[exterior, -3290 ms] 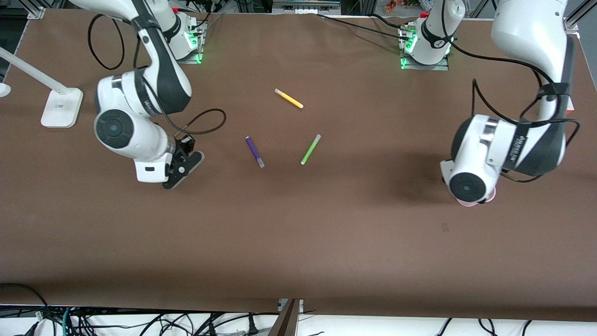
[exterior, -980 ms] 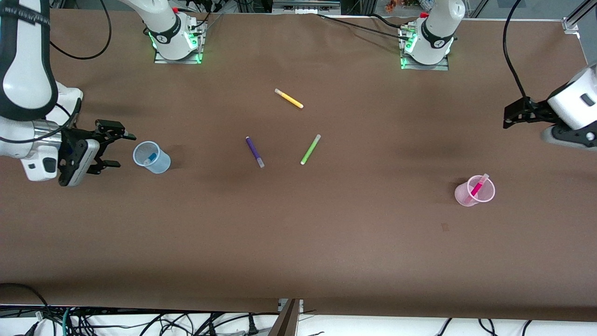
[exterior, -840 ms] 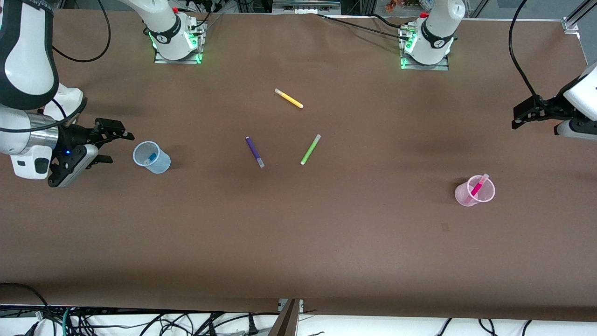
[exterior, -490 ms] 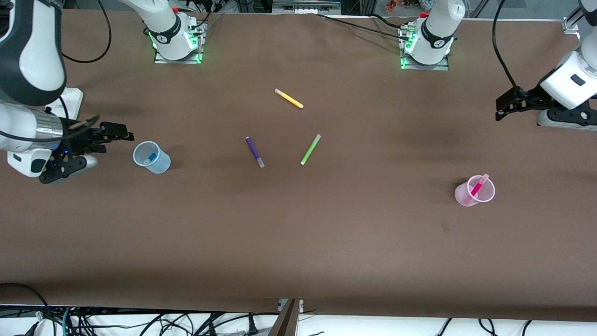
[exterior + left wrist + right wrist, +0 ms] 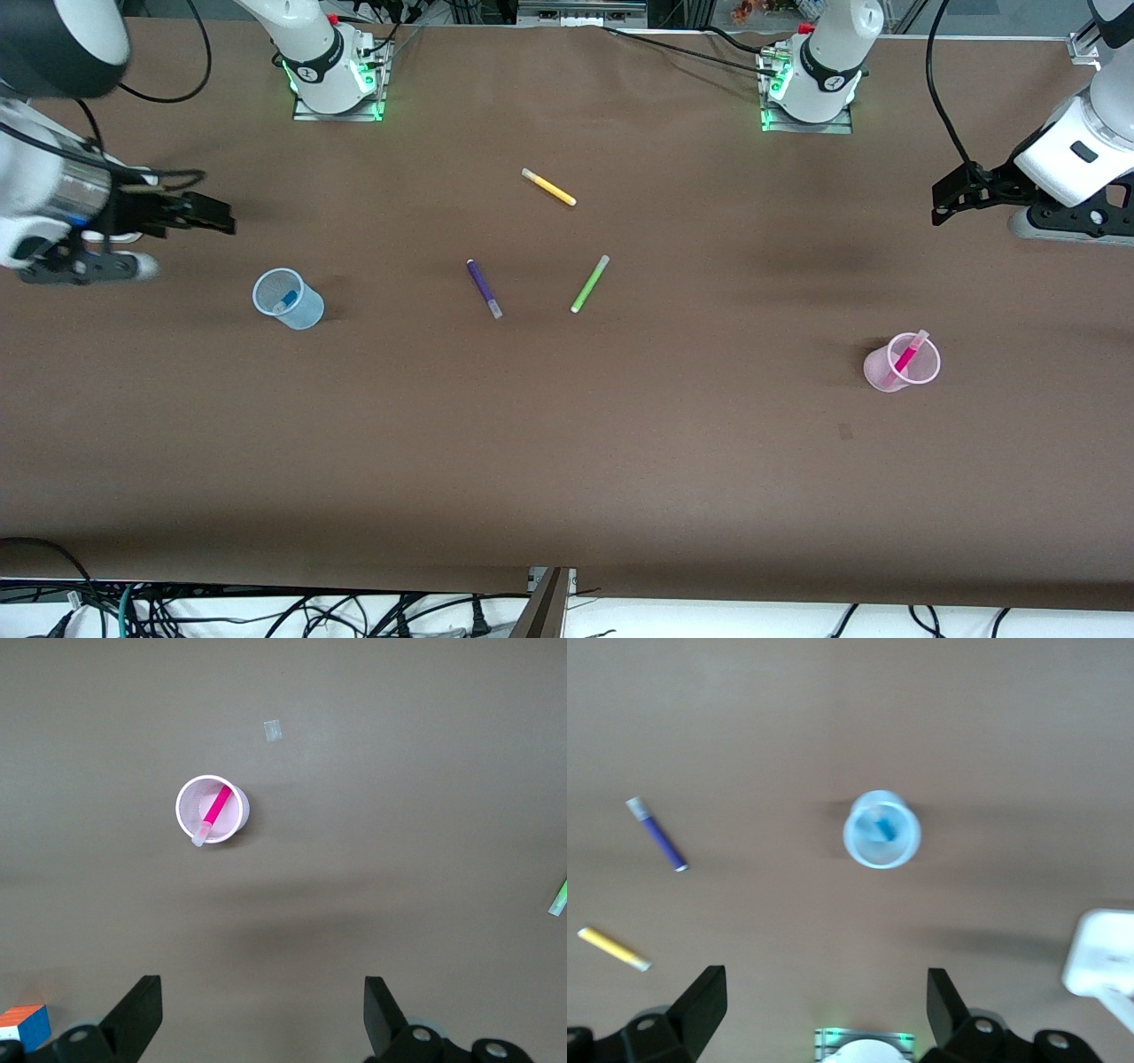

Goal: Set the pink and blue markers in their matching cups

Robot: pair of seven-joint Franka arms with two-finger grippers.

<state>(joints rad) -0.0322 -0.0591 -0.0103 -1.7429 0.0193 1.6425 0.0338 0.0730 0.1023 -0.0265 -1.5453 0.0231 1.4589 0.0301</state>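
The pink marker (image 5: 907,356) stands slanted in the pale pink cup (image 5: 889,372) toward the left arm's end of the table; the left wrist view shows both, marker (image 5: 215,811) in cup (image 5: 236,815). The blue marker (image 5: 285,299) sits in the pale blue cup (image 5: 304,311) toward the right arm's end; the right wrist view shows marker (image 5: 883,827) in cup (image 5: 904,849). My left gripper (image 5: 946,205) is open and empty, high above the table's end. My right gripper (image 5: 217,215) is open and empty, raised above the table near the blue cup.
A purple pen (image 5: 484,288), a green pen (image 5: 589,283) and a yellow pen (image 5: 548,187) lie loose mid-table. A white lamp base (image 5: 1101,961) stands at the right arm's end. A small coloured cube (image 5: 22,1028) shows in the left wrist view.
Both arms have lifted and drawn away from the cups, uncovering them. The right gripper moved up and toward its base; the left gripper rose nearly straight up. Markers stay in the cups.
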